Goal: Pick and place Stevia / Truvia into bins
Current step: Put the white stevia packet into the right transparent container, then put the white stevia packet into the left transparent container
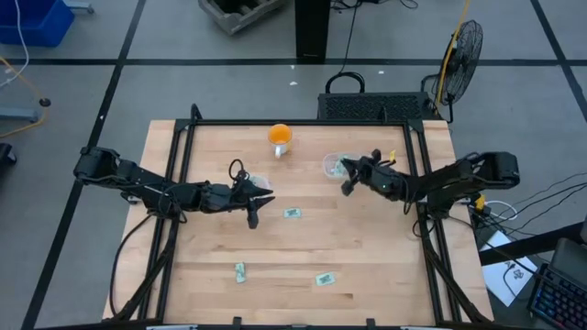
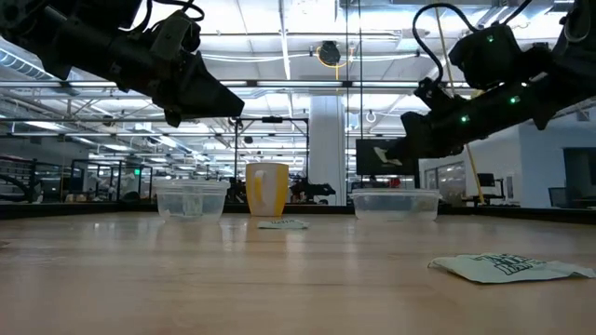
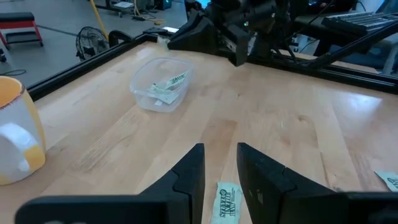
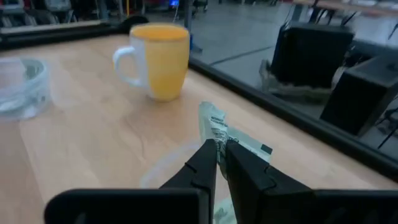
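Note:
Green-and-white Stevia sachets lie flat on the table: one (image 1: 293,213) just right of my left gripper (image 1: 254,218), two (image 1: 240,271) (image 1: 324,278) nearer the near edge. My left gripper (image 3: 219,149) is open and hovers above the table, with a sachet (image 3: 227,202) showing between its fingers. More sachets lie inside the rounded-rectangular clear bin (image 3: 160,84). My right gripper (image 4: 219,142) is shut on one sachet (image 4: 214,127) above that bin (image 1: 334,165). The round clear bin (image 2: 191,200) stands left of the mug. My right gripper pinches one end of a sachet (image 4: 216,138) between its two fingertips. The sachet is lifted clear, and the rest of it sticks out past the fingertips, above the rim of the rounded-rectangular bin (image 4: 163,167).
An orange-and-white mug (image 1: 280,137) stands near the far edge between the two bins. A dark frame (image 1: 293,122) runs along the table's far and side edges. Bare wood lies in the middle and toward the near edge, around the loose sachets.

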### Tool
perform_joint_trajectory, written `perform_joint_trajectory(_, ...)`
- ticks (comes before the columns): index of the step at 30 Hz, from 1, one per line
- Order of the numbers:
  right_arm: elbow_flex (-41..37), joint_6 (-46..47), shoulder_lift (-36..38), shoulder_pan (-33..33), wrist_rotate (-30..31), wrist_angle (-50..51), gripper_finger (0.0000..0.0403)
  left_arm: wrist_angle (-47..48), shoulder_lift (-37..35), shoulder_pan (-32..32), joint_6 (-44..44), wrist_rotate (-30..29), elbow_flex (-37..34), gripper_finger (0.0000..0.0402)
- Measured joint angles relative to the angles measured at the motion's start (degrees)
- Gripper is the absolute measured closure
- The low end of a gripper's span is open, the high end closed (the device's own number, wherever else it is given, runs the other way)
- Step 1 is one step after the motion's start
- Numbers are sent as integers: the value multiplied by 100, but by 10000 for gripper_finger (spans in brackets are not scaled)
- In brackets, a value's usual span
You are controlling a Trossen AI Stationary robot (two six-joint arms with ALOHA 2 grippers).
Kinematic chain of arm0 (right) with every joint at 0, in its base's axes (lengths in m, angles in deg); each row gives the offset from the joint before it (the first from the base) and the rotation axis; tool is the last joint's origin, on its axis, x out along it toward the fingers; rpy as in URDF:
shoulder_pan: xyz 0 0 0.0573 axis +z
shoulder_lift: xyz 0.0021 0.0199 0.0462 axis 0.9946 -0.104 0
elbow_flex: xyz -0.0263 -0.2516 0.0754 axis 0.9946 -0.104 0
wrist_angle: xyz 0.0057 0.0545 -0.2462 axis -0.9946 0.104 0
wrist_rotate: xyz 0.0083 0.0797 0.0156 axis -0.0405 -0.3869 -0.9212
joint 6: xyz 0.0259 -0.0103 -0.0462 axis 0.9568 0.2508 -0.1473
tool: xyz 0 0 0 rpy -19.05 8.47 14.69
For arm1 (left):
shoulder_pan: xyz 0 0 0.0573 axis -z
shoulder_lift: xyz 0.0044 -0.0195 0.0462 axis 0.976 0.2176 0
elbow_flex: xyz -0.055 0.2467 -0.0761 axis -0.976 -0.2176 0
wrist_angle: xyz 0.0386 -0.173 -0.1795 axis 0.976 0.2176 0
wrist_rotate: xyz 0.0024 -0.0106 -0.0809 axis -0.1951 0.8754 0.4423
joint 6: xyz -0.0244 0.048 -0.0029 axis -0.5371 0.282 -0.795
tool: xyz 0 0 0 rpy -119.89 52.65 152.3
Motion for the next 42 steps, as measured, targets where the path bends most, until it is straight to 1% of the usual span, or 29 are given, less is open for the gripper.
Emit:
perform_joint_trajectory(4,0,181,91,-255,-373,510,373,0,-2,0,0,-1,0,304)
perform_joint_trajectory(7,0,338,96,-399,-411,891,360,0,-1,0,0,0,0,304)
perform_joint_trajectory(10,0,481,94,-504,-416,1126,339,-4,0,-2,0,0,0,304)
perform_joint_trajectory(12,0,533,94,-541,-437,1123,322,-4,0,0,2,0,0,304)
perform_joint_trajectory(15,0,553,96,-597,-706,1029,297,-4,-2,-2,3,-1,0,304)
perform_joint_trajectory(19,0,553,96,-622,-851,936,267,1,-1,-2,3,11,0,304)
perform_joint_trajectory(21,0,555,96,-623,-997,854,256,33,0,-2,3,184,0,304)
perform_joint_trajectory(23,0,556,96,-623,-1502,634,248,65,0,4,0,435,0,304)
perform_joint_trajectory(28,0,548,96,-528,-3250,-214,243,131,0,253,3,1330,0,305)
perform_joint_trajectory(30,0,543,98,-448,-3759,-465,243,133,-2,464,1,1722,0,305)
perform_joint_trajectory(32,0,563,98,-355,-4050,-571,244,132,-1,738,-61,2007,0,305)
perform_joint_trajectory(34,0,573,98,-255,-4172,-563,248,131,0,1059,-336,2167,0,305)
perform_joint_trajectory(36,0,573,98,-159,-4182,-517,250,131,0,1392,-756,2188,0,305)
perform_joint_trajectory(40,0,573,98,-11,-4196,-460,252,249,-2,2077,-2159,1827,2,305)
perform_joint_trajectory(42,0,573,98,43,-4196,-459,251,796,-2,2379,-2831,1682,105,305)
